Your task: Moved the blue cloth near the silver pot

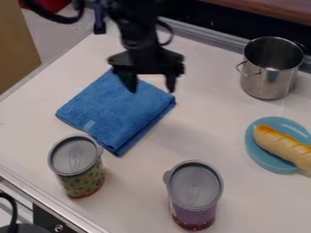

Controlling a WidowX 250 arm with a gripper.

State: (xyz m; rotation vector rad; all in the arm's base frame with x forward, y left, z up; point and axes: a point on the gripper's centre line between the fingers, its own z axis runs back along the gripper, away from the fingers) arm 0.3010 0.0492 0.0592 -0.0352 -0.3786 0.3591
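My gripper [152, 86] hangs over the back part of the folded blue cloth [115, 109], its two fingers spread apart with nothing held between them. The cloth lies on the white table, left of centre, with its folded edge toward the right. At the upper right stands the silver pot [270, 79], upright and open at the top, with a wire handle on its left side. A wide stretch of table separates cloth and pot.
A patterned cup with a grey lid [74, 154] stands just by the cloth's front corner. Another lidded cup, purple [194, 193], is at the front centre. A blue plate [258, 154] bearing a toy bread loaf [282, 145] sits at the right, in front of the pot.
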